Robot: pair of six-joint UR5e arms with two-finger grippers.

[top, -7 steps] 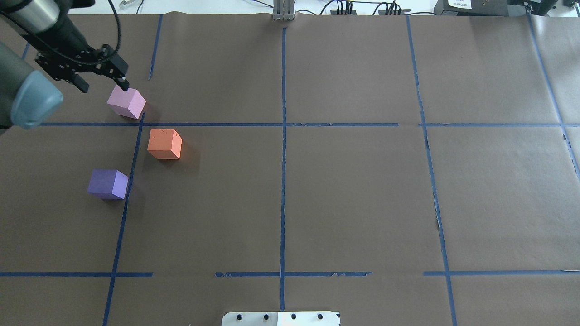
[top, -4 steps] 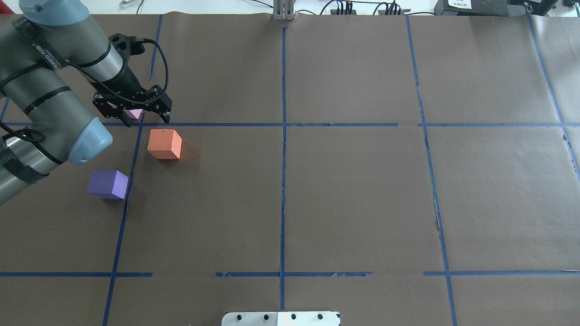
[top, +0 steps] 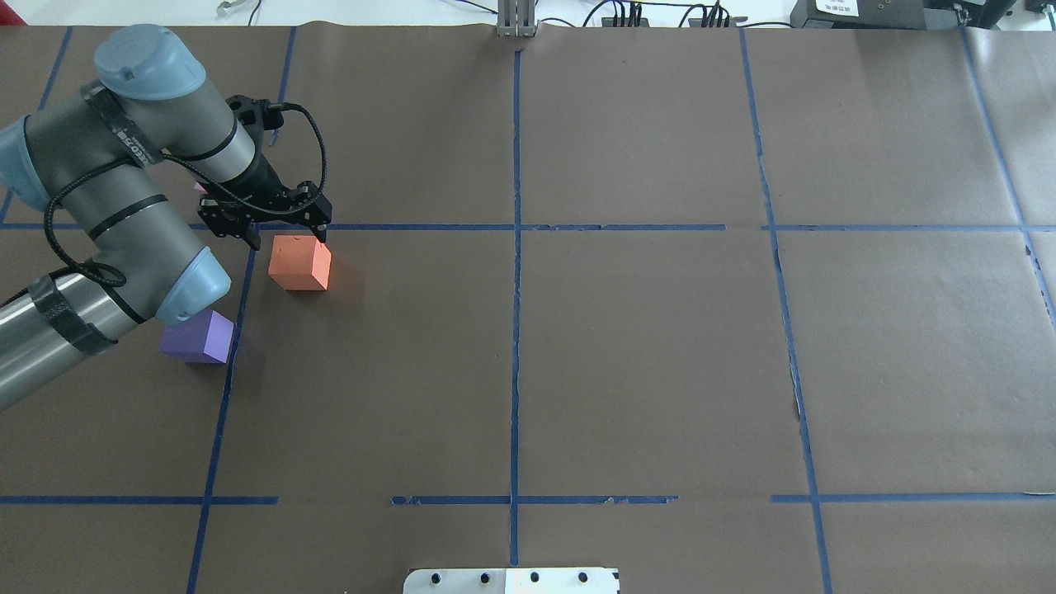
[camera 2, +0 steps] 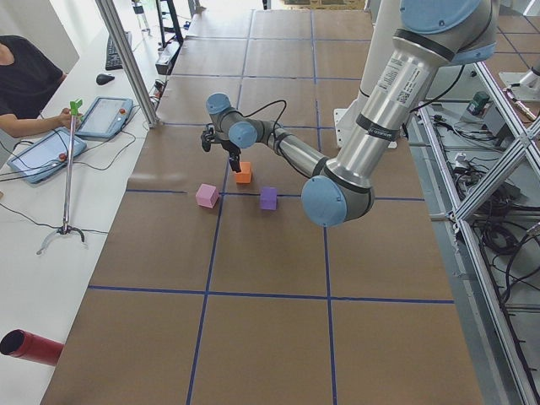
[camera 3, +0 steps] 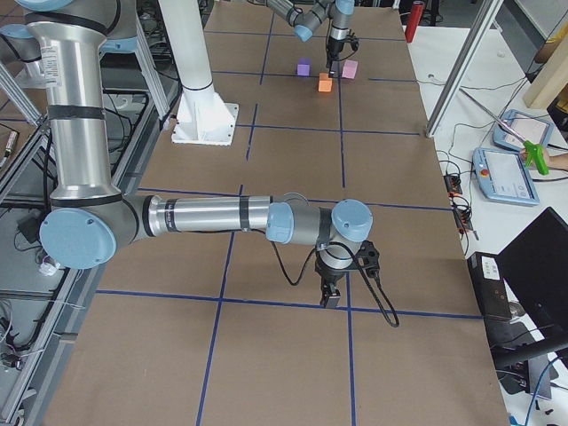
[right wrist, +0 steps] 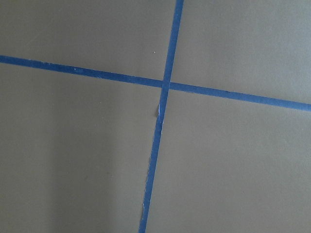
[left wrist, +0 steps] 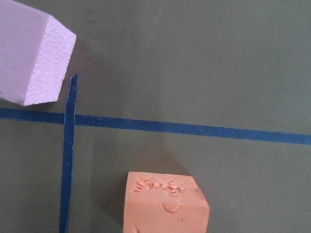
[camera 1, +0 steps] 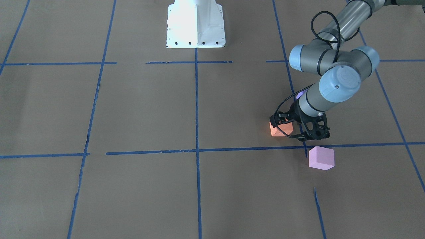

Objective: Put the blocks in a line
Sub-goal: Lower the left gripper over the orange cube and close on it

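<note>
The orange block sits on the brown paper left of centre; it also shows in the front view and the left wrist view. The pale pink block lies just beyond it, mostly hidden by the arm in the overhead view. The blue-purple block lies nearer the robot, partly under the arm's elbow. My left gripper is open and empty, hovering over the orange block's far edge. My right gripper shows only in the exterior right view, low over the paper; it is open.
Blue tape lines grid the brown paper. The white robot base stands at the table's near edge. A metal post and cables sit at the far edge. Operators' tablets lie beyond the table.
My left arm has swung right and toward the robot, from beside the pink block to over the orange block's far edge. The blocks have not moved.
</note>
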